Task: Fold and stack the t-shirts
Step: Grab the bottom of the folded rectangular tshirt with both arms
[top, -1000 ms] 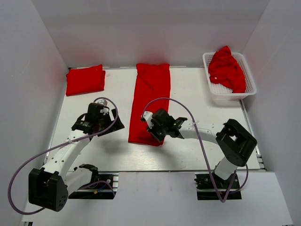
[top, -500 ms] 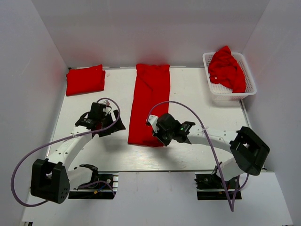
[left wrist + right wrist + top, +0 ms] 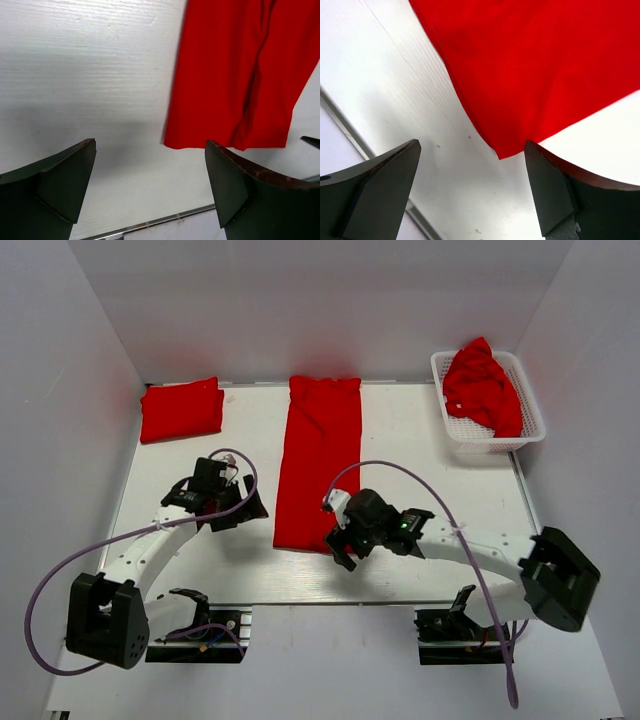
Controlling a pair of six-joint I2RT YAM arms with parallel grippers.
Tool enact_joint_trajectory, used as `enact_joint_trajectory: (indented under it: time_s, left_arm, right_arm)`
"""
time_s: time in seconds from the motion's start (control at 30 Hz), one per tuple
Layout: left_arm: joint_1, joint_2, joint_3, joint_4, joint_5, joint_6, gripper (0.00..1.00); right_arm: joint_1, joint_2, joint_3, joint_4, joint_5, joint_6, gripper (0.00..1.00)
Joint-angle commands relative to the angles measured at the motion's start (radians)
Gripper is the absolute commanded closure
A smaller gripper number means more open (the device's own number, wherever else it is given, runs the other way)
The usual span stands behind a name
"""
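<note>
Right gripper (image 3: pixel 471 150) gapes wide (empty) above the strip-folded t-shirt (image 3: pixel 530 65), at its near corner

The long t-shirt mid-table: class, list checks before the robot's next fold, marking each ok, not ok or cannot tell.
1. Right fingers open, holding nothing: ok.
2. Left fingers open, holding nothing: ok.
3. Long t-shirt lying flat as a strip: ok.
4. Its near hem visible to both wrist cameras: ok.
5. Folded t-shirt apart from it: ok.
6. Hidden layers aligned: cannot tell.
</note>
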Motion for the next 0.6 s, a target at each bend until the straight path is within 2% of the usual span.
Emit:
enact_joint_trajectory:
  time_s: [0.0, 0.1, 0.23, 0.27, 0.33, 0.57]
  left_arm:
    - [-0.005, 0.019, 0.040, 0.002, 0.085, 0.051, 0.00]
    - [-0.016, 0.046, 0.030, 0.063, 0.164, 0.074, 0.00]
    - [-0.037, 0.070, 0.008, 0.098, 0.177, 0.111, 0.00]
    - [-0.049, 0.080, 0.008, 0.098, 0.177, 0.111, 0.00]
    - [-0.063, 0.094, -0.003, 0.126, 0.177, 0.122, 0.00]
    - [-0.146, 0.169, -0.032, 0.178, 0.114, 0.090, 0.02]
  right_arm:
    - [-0.002, -0.086, 0.029, 0.029, 0.026, 0.102, 0.10]
    - [-0.004, -0.097, 0.058, 0.008, 0.100, 0.231, 0.10]
    - [-0.014, -0.048, 0.116, -0.127, 0.230, 0.398, 0.10]
    - [-0.015, -0.011, 0.133, -0.147, 0.258, 0.503, 0.10]
    - [-0.024, 0.016, 0.145, -0.193, 0.260, 0.589, 0.10]
    - [-0.070, 0.121, 0.167, -0.215, 0.224, 0.645, 0.12]
